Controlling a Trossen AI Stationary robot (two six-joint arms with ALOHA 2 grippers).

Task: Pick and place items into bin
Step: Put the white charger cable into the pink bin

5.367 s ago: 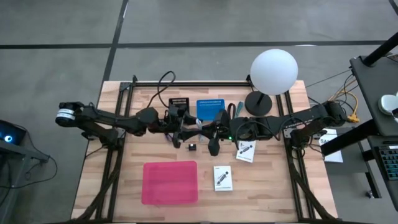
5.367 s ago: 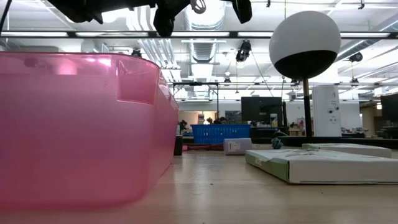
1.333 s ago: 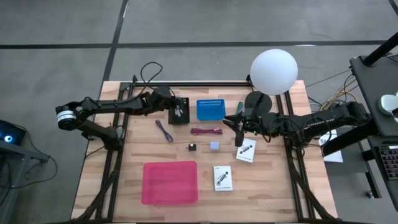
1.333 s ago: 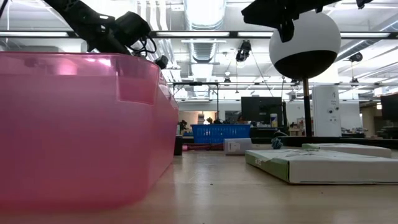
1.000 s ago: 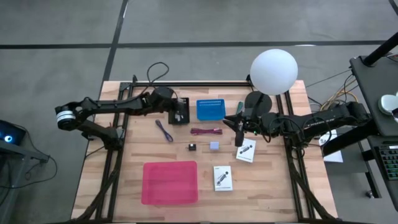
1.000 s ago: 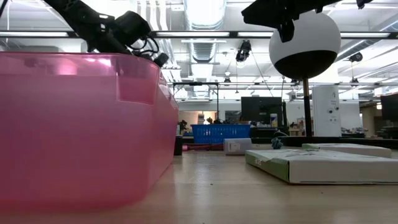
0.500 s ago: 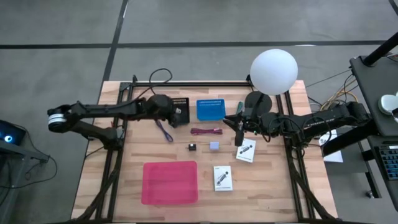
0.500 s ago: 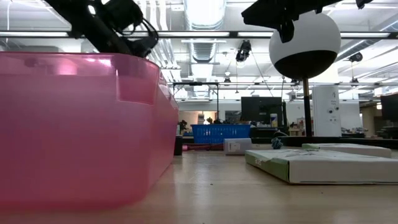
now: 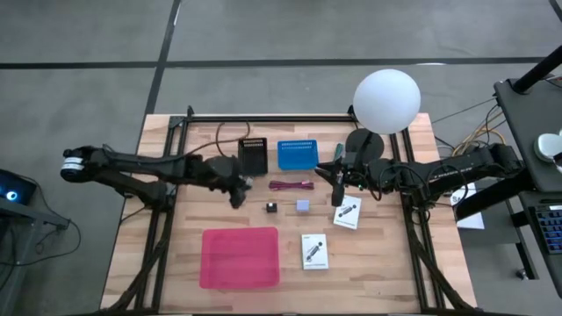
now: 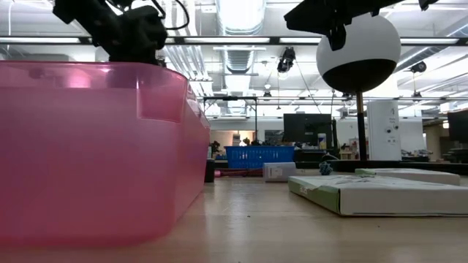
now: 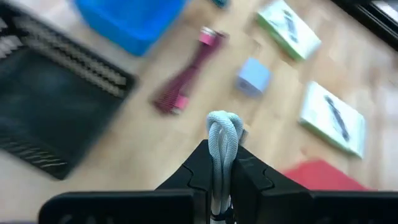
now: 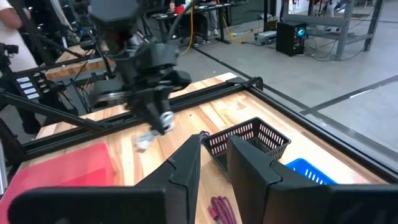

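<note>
While aloft near the black basket | left gripper clenches strap between fingertips

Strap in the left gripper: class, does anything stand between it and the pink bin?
Nothing visible does. The left gripper pinches the strap over bare table beyond the pink bin. The black cube and lavender cube lie toward the right arm's side, outside that path.

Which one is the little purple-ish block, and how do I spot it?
Start at the blue basket at the back of the wooden table. Just in front of it lies the maroon cable, and in front of that sit two tiny cubes. The lavender cube is the pale one; the black cube beside it is dark.
</note>
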